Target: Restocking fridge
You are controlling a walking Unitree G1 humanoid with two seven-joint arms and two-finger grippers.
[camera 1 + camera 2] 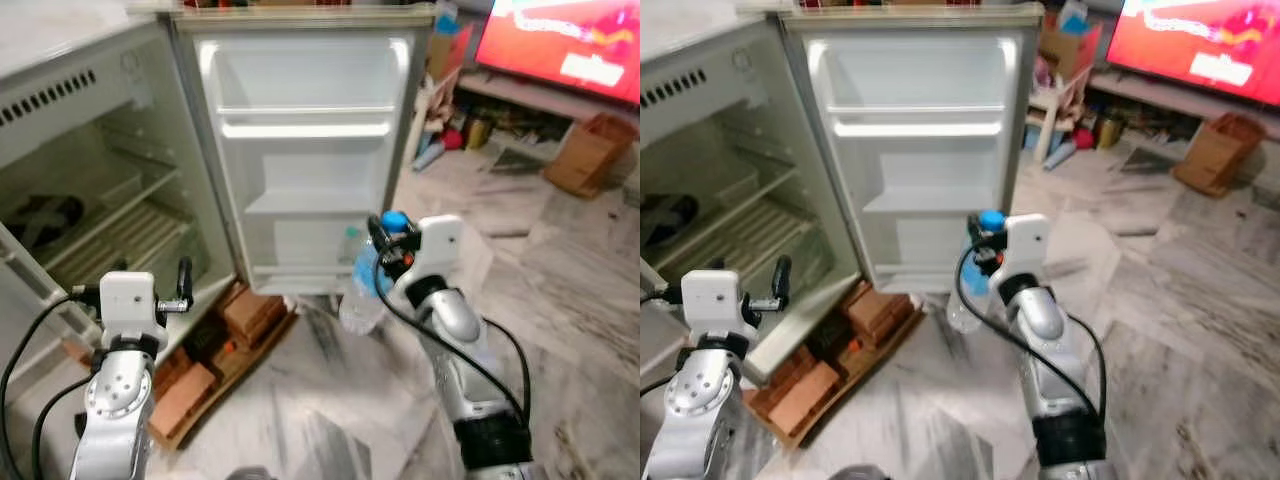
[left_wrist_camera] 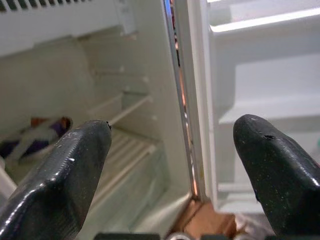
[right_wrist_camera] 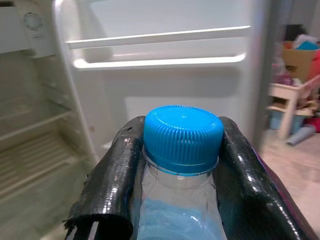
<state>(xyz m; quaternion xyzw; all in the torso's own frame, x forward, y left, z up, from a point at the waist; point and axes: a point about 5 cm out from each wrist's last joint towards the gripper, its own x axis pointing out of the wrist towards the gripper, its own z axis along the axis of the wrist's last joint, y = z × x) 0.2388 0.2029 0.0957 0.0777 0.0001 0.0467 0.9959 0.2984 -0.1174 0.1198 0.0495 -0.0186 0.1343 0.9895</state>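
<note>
A clear water bottle [image 1: 362,296] with a blue cap [image 3: 183,132] hangs in my right gripper [image 3: 181,155], which is shut on its neck just under the cap. It is held low in front of the open fridge door [image 1: 305,150], whose white door shelves [image 1: 305,128] stand bare but for a clear bottle with a green cap in the lowest. The fridge compartment [image 1: 100,215] is to the left, with wire racks inside. My left gripper [image 2: 172,150] is open, its fingers [image 2: 70,170] wide apart and pointing at the compartment's edge near the door hinge.
Red bricks on a wooden board [image 1: 225,335] lie at the fridge's foot. A dark purple item [image 2: 40,132] sits deep in the compartment. A TV [image 1: 570,40], a cardboard box [image 1: 590,150] and clutter [image 1: 450,130] stand at the back right, across marble floor [image 1: 560,290].
</note>
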